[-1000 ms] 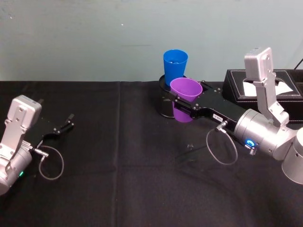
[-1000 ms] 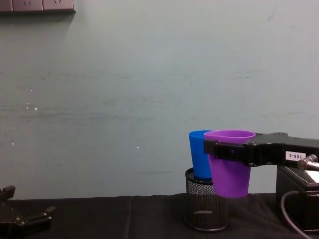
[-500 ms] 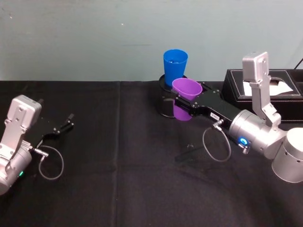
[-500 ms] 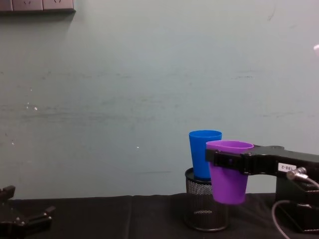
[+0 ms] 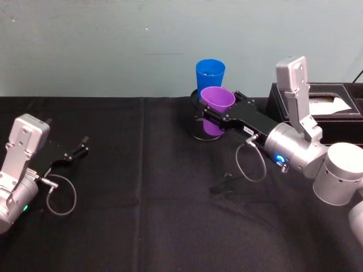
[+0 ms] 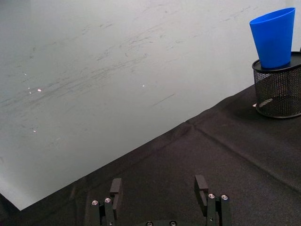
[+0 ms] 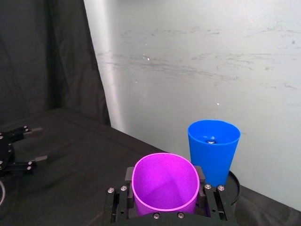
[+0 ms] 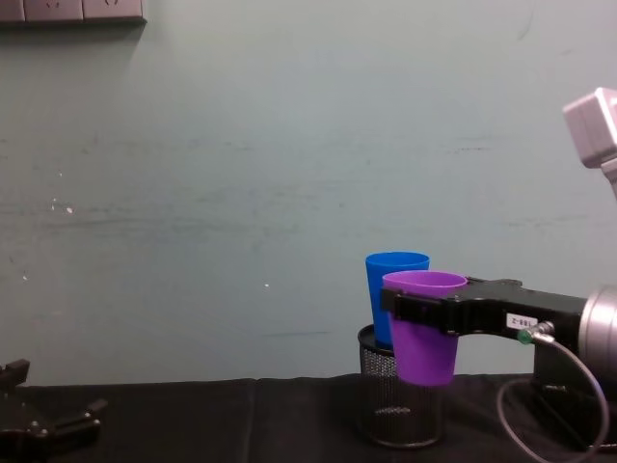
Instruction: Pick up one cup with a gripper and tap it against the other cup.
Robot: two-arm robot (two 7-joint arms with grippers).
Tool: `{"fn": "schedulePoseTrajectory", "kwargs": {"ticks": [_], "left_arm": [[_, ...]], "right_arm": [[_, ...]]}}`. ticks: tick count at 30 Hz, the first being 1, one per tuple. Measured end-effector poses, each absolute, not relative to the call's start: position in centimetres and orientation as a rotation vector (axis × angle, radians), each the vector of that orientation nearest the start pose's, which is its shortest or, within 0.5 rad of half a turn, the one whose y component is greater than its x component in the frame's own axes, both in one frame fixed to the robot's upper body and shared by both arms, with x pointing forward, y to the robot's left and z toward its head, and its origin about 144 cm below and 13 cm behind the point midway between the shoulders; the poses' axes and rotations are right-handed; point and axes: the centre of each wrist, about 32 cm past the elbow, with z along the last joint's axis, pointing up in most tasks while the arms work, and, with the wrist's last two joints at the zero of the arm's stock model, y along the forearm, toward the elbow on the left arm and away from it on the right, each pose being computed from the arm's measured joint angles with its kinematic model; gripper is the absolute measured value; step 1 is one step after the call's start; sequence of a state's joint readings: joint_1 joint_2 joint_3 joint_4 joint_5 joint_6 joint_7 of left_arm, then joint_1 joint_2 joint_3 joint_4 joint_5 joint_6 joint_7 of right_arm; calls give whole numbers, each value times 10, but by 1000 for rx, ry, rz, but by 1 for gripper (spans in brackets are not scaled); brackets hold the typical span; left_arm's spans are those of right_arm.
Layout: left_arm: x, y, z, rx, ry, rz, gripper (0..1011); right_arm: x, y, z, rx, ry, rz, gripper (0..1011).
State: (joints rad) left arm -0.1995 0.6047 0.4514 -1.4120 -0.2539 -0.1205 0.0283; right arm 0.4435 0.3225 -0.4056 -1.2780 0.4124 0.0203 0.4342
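Grips purple cup [image 5: 217, 97] under rim in right pincer [image 5: 212, 115]; holds it aloft just beside blue cup [image 5: 209, 76] on mesh holder [image 5: 197, 122]; contact unclear; expect light, slippery, squashable plastic; favours gentle hold beneath stiffer rim; parks left pincer [image 5: 76, 152] open, low at left.

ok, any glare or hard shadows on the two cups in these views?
Head view: no glare on the purple cup held in the right end effector; shadows barely read on the black cloth. Right wrist view: small bright specks inside the blue cup, purple interior evenly lit. Chest view: soft, even light on both cups, no cast shadow on the wall.
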Motion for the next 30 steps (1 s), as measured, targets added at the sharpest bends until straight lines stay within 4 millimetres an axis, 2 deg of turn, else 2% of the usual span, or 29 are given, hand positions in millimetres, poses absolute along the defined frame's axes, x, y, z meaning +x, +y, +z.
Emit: {"fn": "schedulePoseTrajectory", "kwargs": {"ticks": [16,30], "left_arm": [[489,310,1140,304,-285,1248,1000],[489,310,1140,304,-285,1248,1000]], "right_arm": [[591,-231,1200,-16,-13,-888,726],[605,-228,1202,-1,-16,-906,726]]}}
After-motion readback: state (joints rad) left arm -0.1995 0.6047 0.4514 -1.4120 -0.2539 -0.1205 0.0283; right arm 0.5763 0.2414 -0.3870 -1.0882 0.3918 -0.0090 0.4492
